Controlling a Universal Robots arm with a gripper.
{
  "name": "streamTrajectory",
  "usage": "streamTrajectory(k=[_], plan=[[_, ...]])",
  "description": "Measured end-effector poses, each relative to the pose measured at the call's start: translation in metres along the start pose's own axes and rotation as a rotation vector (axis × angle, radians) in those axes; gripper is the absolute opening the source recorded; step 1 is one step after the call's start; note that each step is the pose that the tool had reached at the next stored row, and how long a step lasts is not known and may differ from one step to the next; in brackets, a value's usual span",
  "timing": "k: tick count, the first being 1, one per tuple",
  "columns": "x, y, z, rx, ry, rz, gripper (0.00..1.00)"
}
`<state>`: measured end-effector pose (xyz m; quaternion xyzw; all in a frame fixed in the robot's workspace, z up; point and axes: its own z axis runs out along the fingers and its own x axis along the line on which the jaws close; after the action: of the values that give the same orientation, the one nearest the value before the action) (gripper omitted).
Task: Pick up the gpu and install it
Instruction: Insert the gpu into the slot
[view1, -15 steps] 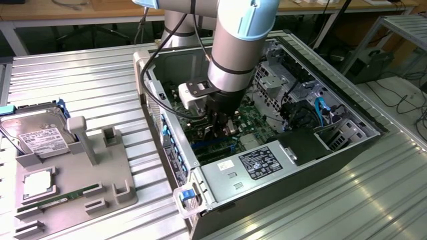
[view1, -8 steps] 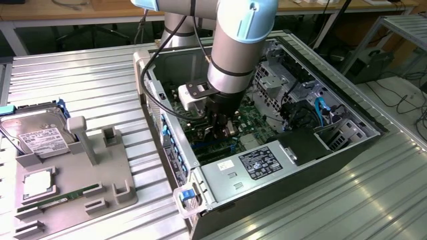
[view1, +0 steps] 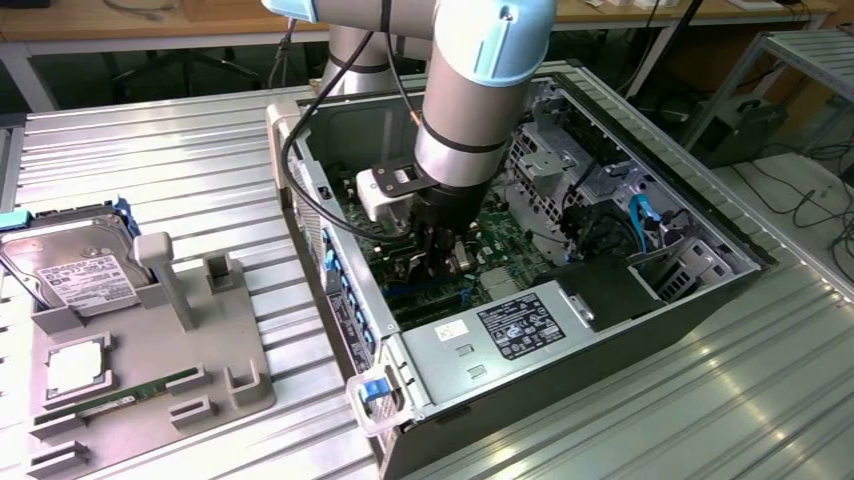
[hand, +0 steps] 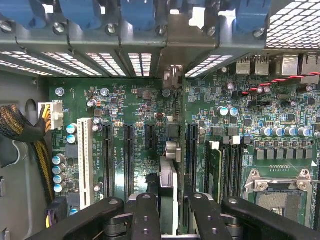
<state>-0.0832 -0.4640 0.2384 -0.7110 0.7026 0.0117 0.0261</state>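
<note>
The robot arm reaches down into the open computer case (view1: 441, 390), and its claw (view1: 447, 262) is deep inside, just above the big green main board (hand: 125, 105). The claw is partly closed, and it is pinching a thin card that stands on its edge between the two black fingers (hand: 142, 210). I think this card is the gpu (hand: 169, 180), seen from its thin side, with its silver end pointing at the back wall of the case. In the wrist view it hangs over the board, in line with the gap between two long black slots (hand: 191, 150), close to the one beside the memory stick (hand: 214, 170). I cannot tell if its bottom edge is touching a slot yet or floating just over it. A few things could go wrong from here. If the card is a little crooked, its edge could land beside the slot and scrape the small parts on the board. If the arm pushes hard while the card is off to one side, the card or the slot could bend. The silver end could also bump the metal back wall (hand: 150, 42) with the blue clips (hand: 137, 15). The grip is only on a thin edge, so the card could slip or tip. Outside the case, on the gray tray (view1: 214, 400), a hard drive (view1: 74, 265) and a spare memory stick (view1: 134, 390) sit well apart from the work.
</note>
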Motion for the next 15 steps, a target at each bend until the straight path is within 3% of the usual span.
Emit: streamTrajectory(k=[11,15], plan=[[-0.0017,-0.0007,0.0002,0.0,0.0,0.0,0.27],[-0.0012,0.0008,0.006,-0.0007,0.0016,0.0,0.27]])
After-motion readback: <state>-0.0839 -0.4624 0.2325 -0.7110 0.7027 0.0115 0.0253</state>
